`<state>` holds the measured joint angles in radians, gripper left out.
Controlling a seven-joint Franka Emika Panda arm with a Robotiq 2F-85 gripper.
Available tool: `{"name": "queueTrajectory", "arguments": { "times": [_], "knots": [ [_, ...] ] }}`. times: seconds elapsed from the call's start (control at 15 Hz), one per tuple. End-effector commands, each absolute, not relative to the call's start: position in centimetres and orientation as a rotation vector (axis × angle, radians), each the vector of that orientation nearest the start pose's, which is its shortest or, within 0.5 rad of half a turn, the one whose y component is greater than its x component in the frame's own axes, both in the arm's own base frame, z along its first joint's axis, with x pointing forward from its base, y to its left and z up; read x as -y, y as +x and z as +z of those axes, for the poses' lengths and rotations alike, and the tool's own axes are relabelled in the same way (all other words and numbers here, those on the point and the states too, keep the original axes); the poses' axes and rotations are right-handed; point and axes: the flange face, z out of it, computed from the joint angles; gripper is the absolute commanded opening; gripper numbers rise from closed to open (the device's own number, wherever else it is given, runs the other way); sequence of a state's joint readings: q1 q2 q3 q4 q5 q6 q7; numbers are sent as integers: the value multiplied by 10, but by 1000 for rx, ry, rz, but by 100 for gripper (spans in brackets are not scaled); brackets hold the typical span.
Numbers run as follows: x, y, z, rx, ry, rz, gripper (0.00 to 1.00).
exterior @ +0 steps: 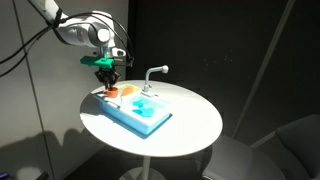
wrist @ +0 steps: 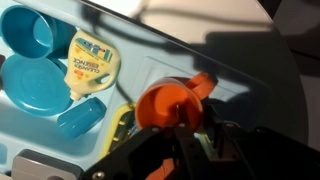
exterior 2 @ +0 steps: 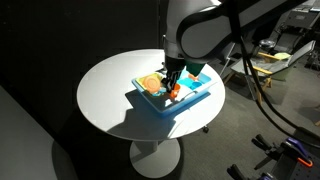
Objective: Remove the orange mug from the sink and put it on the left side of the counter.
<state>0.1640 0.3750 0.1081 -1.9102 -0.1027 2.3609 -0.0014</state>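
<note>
At the far left of the wrist view, a blue cup (wrist: pixel 30 30) and a blue plate (wrist: pixel 35 88) are cut off by the frame edge. Just right of them lies a yellow squeeze bottle (wrist: pixel 90 62), with a small blue piece (wrist: pixel 80 115) below it.

Right of centre, the orange mug (wrist: pixel 165 103) stands on the flat blue counter (wrist: pixel 185 50), outside the sink (exterior: pixel 147 106), with its handle pointing to the upper right. The gripper (wrist: pixel 178 135) comes in from the bottom edge with its dark jaws on either side of the mug's wall. Whether they are clamped on it or just off it, I cannot tell. Further right is the white table (wrist: pixel 295 110).

In an exterior view, the mug is a small red cup at the left end of the toy unit, under the gripper and well away from the faucet (exterior: pixel 155 72).

The main risk, as I judge it, is the mug's position near the counter's edge. If a pad snags the rim or handle as the arm lifts, the mug could tip or slide off onto the table. A yellow-and-black object (wrist: pixel 120 125) just beside it could be knocked too.

The gripper hides the mug's base, but the first exterior view shows it resting on the counter. In the second exterior view the mug is too small to show any detail.
</note>
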Motion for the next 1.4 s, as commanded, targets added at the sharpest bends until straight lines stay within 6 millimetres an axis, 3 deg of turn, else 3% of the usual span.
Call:
{"name": "queueTrajectory", "arguments": {
  "times": [0.0,0.4,1.0,1.33],
  "knots": [
    [-165,616,312,494,-3119,-122,55],
    [-166,614,315,490,-3139,-123,99],
    [-176,601,336,516,-3173,-147,100],
    [-178,592,359,375,-3204,-161,100]
  ]
}}
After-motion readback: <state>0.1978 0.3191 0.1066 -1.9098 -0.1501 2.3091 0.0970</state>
